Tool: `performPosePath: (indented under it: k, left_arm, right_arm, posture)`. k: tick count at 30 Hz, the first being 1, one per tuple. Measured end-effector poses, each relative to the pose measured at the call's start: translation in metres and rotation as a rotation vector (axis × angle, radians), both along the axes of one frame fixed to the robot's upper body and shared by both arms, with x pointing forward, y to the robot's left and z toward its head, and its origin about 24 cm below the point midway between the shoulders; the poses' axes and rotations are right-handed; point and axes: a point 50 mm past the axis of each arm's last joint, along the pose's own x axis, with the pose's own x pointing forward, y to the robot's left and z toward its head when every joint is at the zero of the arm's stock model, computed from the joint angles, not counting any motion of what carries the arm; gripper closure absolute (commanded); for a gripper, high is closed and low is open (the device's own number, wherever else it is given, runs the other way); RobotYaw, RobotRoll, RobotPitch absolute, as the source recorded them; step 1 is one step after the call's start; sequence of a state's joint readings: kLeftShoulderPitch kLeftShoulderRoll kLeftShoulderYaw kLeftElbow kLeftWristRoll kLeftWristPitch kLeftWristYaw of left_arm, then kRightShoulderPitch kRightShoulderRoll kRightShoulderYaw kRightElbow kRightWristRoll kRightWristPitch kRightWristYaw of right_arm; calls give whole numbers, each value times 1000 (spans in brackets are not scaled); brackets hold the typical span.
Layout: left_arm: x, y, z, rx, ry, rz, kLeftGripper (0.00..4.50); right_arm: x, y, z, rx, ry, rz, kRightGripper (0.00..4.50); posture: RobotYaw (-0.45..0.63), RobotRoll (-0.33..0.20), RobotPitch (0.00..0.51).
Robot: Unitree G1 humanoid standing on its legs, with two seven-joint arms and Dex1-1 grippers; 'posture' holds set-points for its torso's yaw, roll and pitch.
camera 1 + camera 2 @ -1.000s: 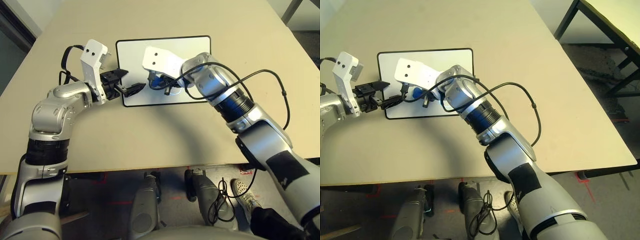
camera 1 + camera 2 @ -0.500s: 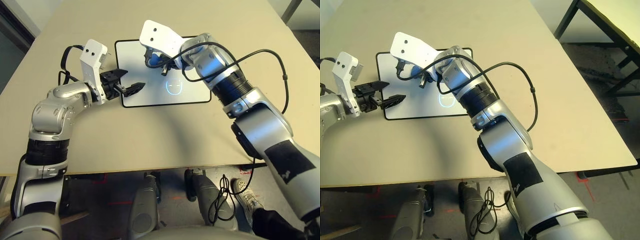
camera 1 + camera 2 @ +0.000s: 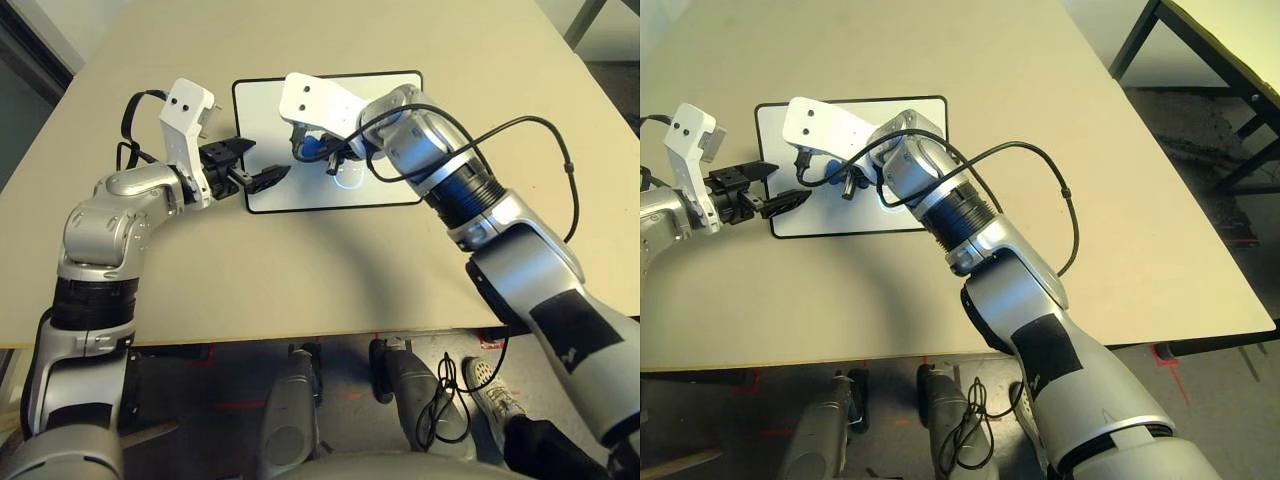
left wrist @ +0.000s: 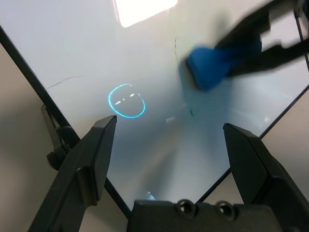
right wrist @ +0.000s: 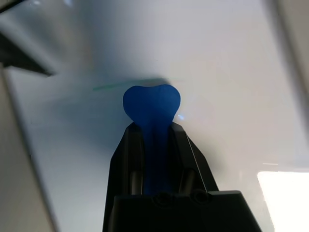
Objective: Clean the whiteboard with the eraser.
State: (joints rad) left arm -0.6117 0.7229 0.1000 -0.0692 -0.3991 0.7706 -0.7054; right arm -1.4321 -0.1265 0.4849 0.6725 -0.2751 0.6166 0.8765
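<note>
Right now the eraser is clamped in the right gripper over the whiteboard.

Its blue rounded end sticks out past the two black fingers, which are closed tight on its sides, and it sits over the middle of the white surface; I cannot tell whether it actually touches the board. A thin green mark lies just beside the eraser's tip, and a small cyan ring shows on the surface nearby. The whiteboard lies flat on the beige table. The left gripper hangs over the board's near left corner with its fingers spread wide apart, holding nothing, pointed toward the eraser. A black cable loops off the right forearm.
</note>
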Motion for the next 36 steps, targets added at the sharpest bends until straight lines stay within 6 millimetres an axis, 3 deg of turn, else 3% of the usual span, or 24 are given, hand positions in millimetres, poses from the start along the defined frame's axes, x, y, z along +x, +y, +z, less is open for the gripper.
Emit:
performPosePath:
  k: [9, 16, 19, 22, 26, 29, 36]
  left_arm:
    - [0, 0, 0, 0, 1, 0, 0]
    - [0, 0, 0, 0, 3, 0, 0]
    - [0, 0, 0, -1, 4, 1, 0]
    - [0, 0, 0, -1, 5, 1, 0]
    - [0, -1, 0, -2, 7, 0, 0]
    - [0, -1, 0, -2, 6, -2, 0]
    - [-1, -2, -1, -3, 10, 2, 0]
  right_arm:
    - [4, -1, 6, 14, -6, -11, 3919]
    - [-16, 6, -26, -64, 92, 77, 3919]
    - [-19, 7, -29, -82, 98, 83, 3919]
    - [-14, 8, -21, -82, 68, 62, 3919]
    - [-5, 12, 11, -19, -37, 23, 3919]
    - [-2, 13, 19, 4, -70, 9, 3919]
    - [-7, 15, -9, -31, 30, 52, 3919]
  posture:
    - [55, 0, 254]
    - [57, 0, 250]
    - [58, 0, 249]
    - [59, 0, 248]
    - [59, 0, 247]
    - [59, 0, 249]
    - [59, 0, 254]
